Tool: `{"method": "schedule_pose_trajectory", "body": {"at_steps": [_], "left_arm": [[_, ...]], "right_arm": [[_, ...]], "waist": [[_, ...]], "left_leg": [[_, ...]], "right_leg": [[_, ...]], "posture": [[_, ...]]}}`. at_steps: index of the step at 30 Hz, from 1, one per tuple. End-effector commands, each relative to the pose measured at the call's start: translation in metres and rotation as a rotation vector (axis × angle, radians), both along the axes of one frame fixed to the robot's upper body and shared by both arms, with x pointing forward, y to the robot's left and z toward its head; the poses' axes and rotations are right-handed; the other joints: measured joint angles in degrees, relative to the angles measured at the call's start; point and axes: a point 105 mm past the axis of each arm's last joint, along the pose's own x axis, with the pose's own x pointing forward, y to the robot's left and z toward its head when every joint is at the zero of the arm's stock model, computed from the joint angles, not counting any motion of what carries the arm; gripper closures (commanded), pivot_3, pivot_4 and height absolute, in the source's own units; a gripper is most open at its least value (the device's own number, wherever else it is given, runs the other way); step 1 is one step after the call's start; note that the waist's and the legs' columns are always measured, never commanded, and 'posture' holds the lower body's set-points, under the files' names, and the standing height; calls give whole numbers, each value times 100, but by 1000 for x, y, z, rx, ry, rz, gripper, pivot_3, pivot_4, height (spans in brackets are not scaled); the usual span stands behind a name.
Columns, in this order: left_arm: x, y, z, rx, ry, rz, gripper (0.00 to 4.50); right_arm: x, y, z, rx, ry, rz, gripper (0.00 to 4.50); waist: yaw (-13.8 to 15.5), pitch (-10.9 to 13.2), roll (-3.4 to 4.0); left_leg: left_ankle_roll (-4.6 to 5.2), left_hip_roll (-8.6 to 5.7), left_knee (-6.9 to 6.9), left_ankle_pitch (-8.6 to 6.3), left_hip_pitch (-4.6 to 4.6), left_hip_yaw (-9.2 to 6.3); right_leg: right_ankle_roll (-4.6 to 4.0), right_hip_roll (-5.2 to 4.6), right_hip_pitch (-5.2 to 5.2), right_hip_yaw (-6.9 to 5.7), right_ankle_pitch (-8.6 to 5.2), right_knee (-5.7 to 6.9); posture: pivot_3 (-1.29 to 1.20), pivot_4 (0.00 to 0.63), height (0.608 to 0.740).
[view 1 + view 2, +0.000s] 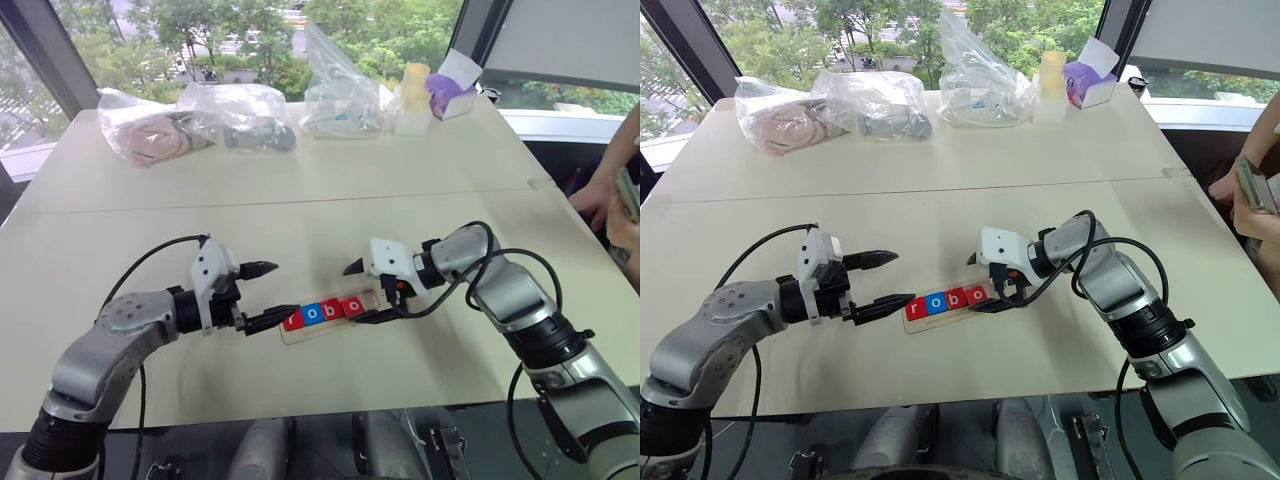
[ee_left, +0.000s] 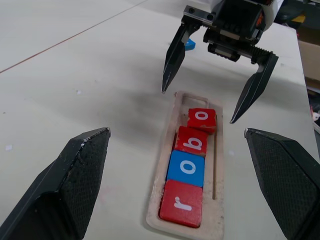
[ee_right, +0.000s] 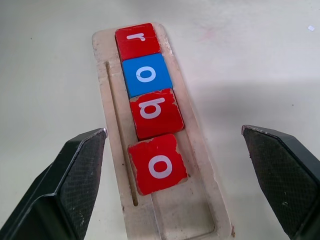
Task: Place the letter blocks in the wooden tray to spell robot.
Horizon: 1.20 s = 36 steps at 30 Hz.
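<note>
The wooden tray (image 3: 186,216) lies on the table between my two grippers. In it sit a red r block (image 3: 137,40), a blue o block (image 3: 146,75), a red b block (image 3: 155,112) and a red o block (image 3: 157,165), which is turned slightly out of line. My right gripper (image 1: 353,295) hovers open over the tray's right end, just above the red o, holding nothing. My left gripper (image 1: 282,291) is open and empty at the tray's left end. A small blue piece (image 2: 189,44) lies on the table behind the right gripper, its letter hidden.
Clear plastic bags (image 1: 240,115), a pale bottle (image 1: 414,95) and a purple-and-white box (image 1: 452,90) stand along the table's far edge. A person's hands (image 1: 610,205) holding a phone are at the right edge. A seam (image 1: 300,203) crosses the table beyond the tray.
</note>
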Motion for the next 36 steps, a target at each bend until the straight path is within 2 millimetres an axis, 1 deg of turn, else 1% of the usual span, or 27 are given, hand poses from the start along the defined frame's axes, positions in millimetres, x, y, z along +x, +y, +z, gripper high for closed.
{"method": "schedule_pose_trajectory", "body": {"at_steps": [1, 3, 7, 10, 14, 19, 36], "left_arm": [[-1, -3, 7, -6, -31, -17, 0], [-1, -3, 7, -6, -33, -16, 0], [-2, -1, 8, -4, -34, -9, 0], [-3, -1, 8, -3, -35, -7, 0], [-3, -1, 8, -3, -36, -4, 0], [-3, -1, 8, -5, -36, -3, 0], [-2, -4, 8, -14, -35, -8, 0]], "right_arm": [[2, -2, 3, 0, -22, 1, 31], [3, -2, -1, -3, -17, -1, 31], [13, -5, -11, -27, -24, -24, 31], [19, -5, -13, -29, -37, -28, 31], [23, -1, -11, -11, -40, -25, 31], [18, 3, -5, 5, -27, -5, 31], [26, -2, -4, -13, -54, -20, 31]], "waist": [[-3, 0, 0], [-4, 0, 0], [-4, 0, 0], [-7, 0, 0], [-13, 0, 0], [-10, 0, 0], [-10, 0, 0]], "left_leg": [[0, 0, 0, 0, 0, 0], [0, 0, 0, 0, 0, 0], [0, 0, 1, 0, 0, 1], [0, 0, 0, 0, 0, 1], [0, 1, 0, 0, 0, 0], [0, 1, 0, 1, 0, 0], [-1, 0, 0, 1, 0, 1]], "right_leg": [[1, 0, 0, 0, 1, 0], [1, 0, 0, 0, 1, 0], [1, 0, 0, 0, 1, 0], [1, 0, 0, 0, 0, 0], [2, 2, -1, 0, 1, 1], [2, 2, -1, 0, 2, 2], [2, 2, -1, 0, 2, 1]], "posture": [[0, 150, 740], [0, 150, 740], [0, 150, 740], [0, 150, 740], [0, 150, 740], [0, 150, 740], [0, 150, 740]]}}
